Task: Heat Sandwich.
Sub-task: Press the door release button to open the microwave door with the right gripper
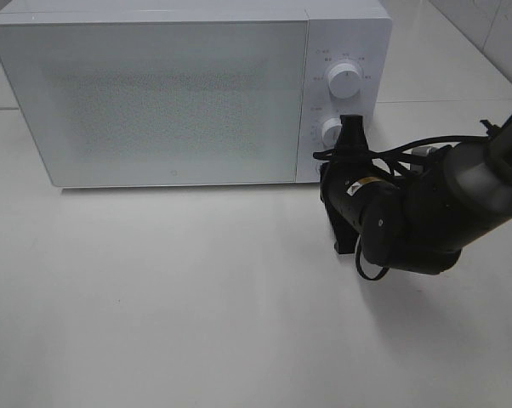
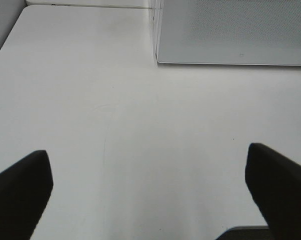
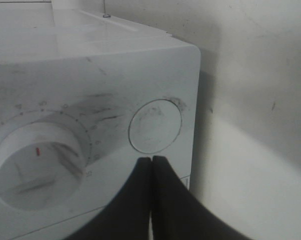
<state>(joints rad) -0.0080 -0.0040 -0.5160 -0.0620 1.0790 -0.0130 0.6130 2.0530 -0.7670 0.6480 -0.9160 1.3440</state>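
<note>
The sandwich is out of view in all three views. The white microwave (image 1: 154, 93) stands at the back of the table with its door closed. My right gripper (image 1: 351, 126) is shut and empty. It points at the control panel beside the lower knob (image 1: 330, 132). In the right wrist view the closed fingertips (image 3: 151, 160) sit right at the edge of a round flat button (image 3: 155, 125), next to the knob (image 3: 38, 165) with the red mark. I cannot tell if they touch it. My left gripper (image 2: 150, 200) is open over bare table.
The upper knob (image 1: 345, 82) sits above the lower one on the panel. The microwave's front corner (image 2: 230, 35) lies ahead of the left gripper. The white table (image 1: 196, 297) stretches in front of the microwave. The right arm's cables (image 1: 366, 157) loop close to the panel.
</note>
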